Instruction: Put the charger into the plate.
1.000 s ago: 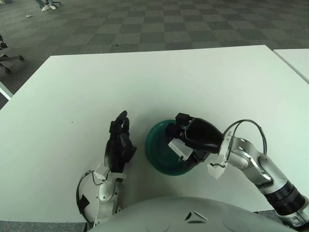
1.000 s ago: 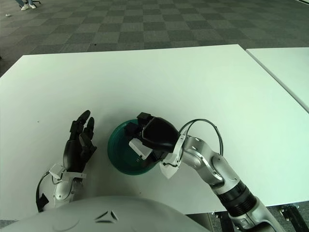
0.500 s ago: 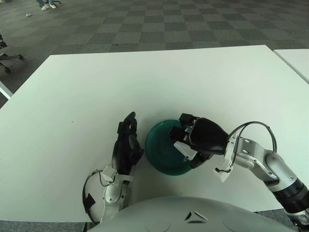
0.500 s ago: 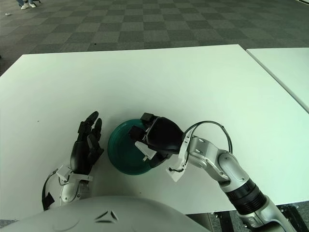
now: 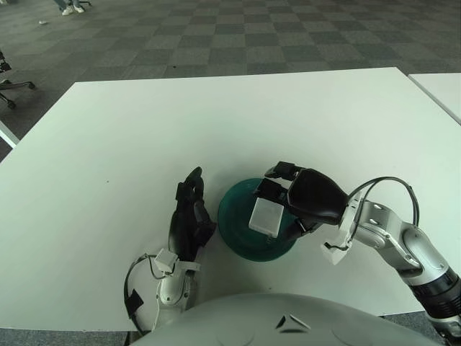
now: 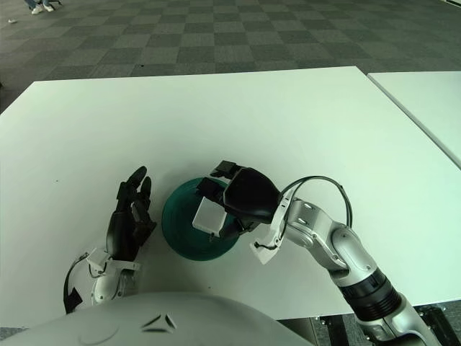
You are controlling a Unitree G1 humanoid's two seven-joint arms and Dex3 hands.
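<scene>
A teal plate (image 5: pixel 229 213) sits on the white table near its front edge. A white square charger (image 5: pixel 265 215) lies tilted in the plate, its flat face showing, right against my right hand. My right hand (image 5: pixel 277 191) hovers over the plate's right side with its fingers (image 5: pixel 281 171) lifted and spread off the charger. The thumb shows below the hand. My left hand (image 5: pixel 189 216) rests on the table just left of the plate, fingers straight, holding nothing. The charger also shows in the right eye view (image 6: pixel 209 214).
The white table (image 5: pixel 216 122) stretches far ahead and to both sides. A second white table (image 5: pixel 441 88) stands at the far right across a narrow gap. A chair base (image 5: pixel 11 86) stands on the carpet at far left.
My right hand's fingers have uncurled and lifted off the charger, which now shows its full face in the plate. The hand shifted slightly right. The left hand slid closer to the plate, then stayed.
</scene>
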